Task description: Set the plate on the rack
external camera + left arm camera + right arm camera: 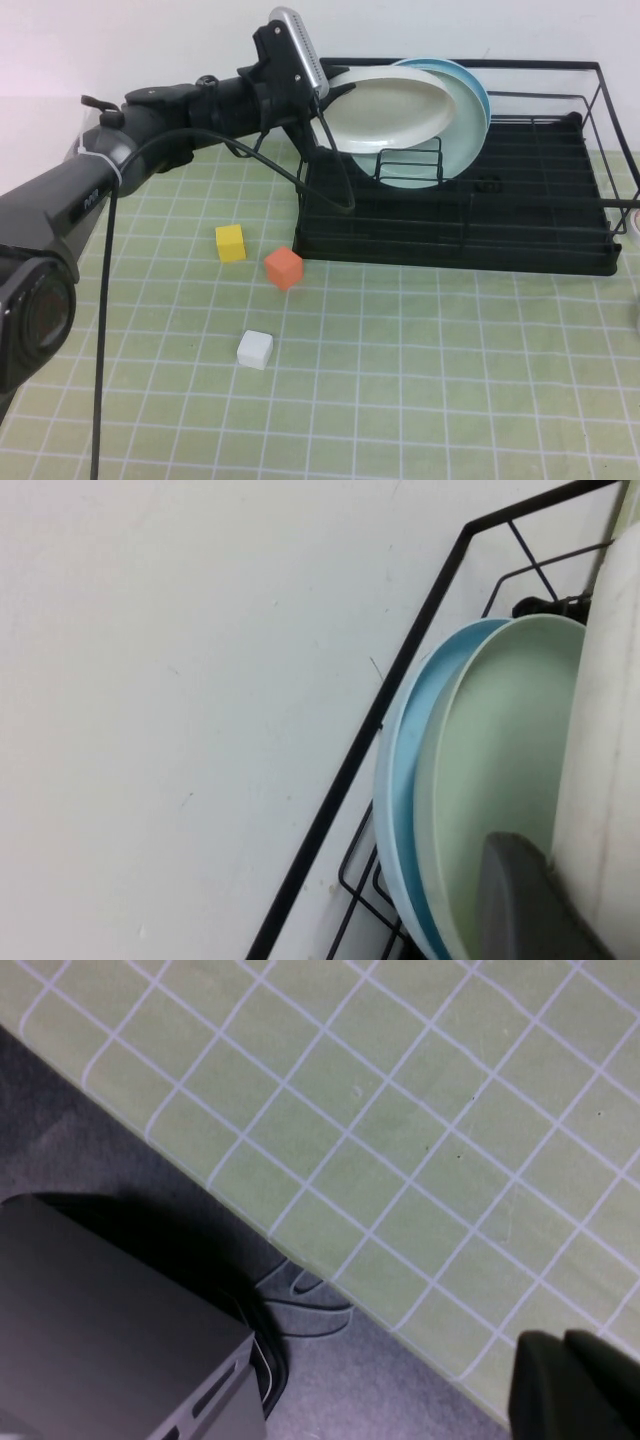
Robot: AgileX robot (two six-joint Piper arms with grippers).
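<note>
The white plate (388, 108) is tilted over the left part of the black wire rack (520, 215), just in front of a mint-green plate (462, 135) and a blue plate (474, 82) that stand in the rack. My left gripper (333, 95) is shut on the white plate's left rim. In the left wrist view the white plate (612, 730) fills the edge next to one dark finger (520, 900), with the mint-green plate (500, 760) and the blue plate (398, 780) behind it. My right gripper (575, 1385) is shut and empty over the table's edge.
A yellow cube (230, 242), an orange cube (284, 268) and a white cube (254, 349) lie on the green checked mat in front of the rack's left end. In the right wrist view a grey box (100, 1330) and cables lie on the floor beside the table.
</note>
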